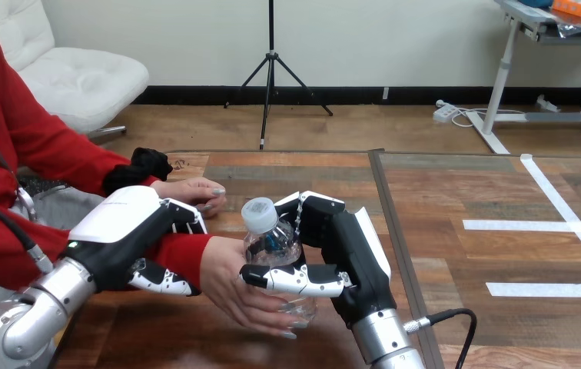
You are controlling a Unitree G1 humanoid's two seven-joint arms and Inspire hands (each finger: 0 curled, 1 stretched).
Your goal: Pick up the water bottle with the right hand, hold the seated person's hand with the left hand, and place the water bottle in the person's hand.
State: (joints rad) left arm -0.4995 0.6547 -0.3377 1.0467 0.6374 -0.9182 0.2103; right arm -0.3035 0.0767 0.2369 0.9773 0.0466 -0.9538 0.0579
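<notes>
A clear water bottle with a white cap stands upright in my right hand, whose thumb lies across its front while the fingers curl behind it. The person's hand is turned sideways just left of and under the bottle, fingertips touching its lower part. My left hand sits on the person's red-sleeved wrist, fingers over it and thumb curled beneath.
The person's other hand rests on the wooden table just behind my left hand. White tape lines mark the table's right part. A dark seam runs down the tabletop beside my right hand.
</notes>
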